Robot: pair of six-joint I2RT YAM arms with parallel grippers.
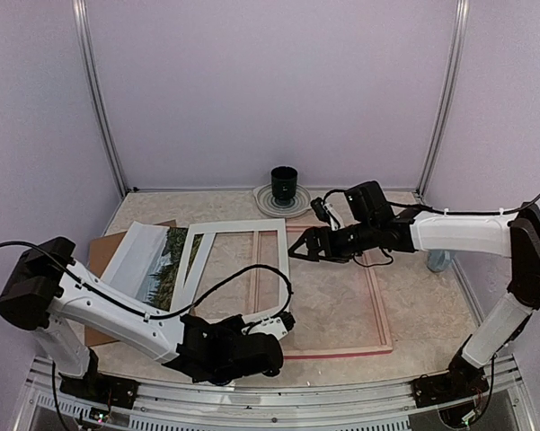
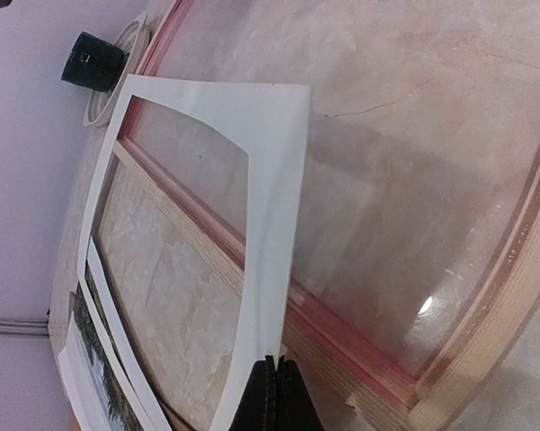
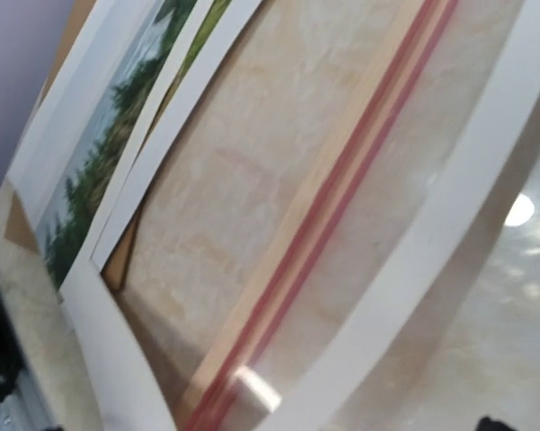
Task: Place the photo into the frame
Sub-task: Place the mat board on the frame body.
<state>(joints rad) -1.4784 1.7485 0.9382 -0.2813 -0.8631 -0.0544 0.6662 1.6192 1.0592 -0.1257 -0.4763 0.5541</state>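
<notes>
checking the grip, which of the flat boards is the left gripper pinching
The white mat board with the cut-out, clamped at its edge by the left gripper.

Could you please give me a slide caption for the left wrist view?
Left fingers pinch the white cardboard mat with rectangular cut-out over the pink-rimmed wooden frame.

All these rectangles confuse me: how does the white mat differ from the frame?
The white mat is thin white card; the frame is pale wood with a pink rim. The mat is bowed, pinched partway along an edge by the left tool; the frame lies flat. Both are rectangular surrounds, and they overlap.
</notes>
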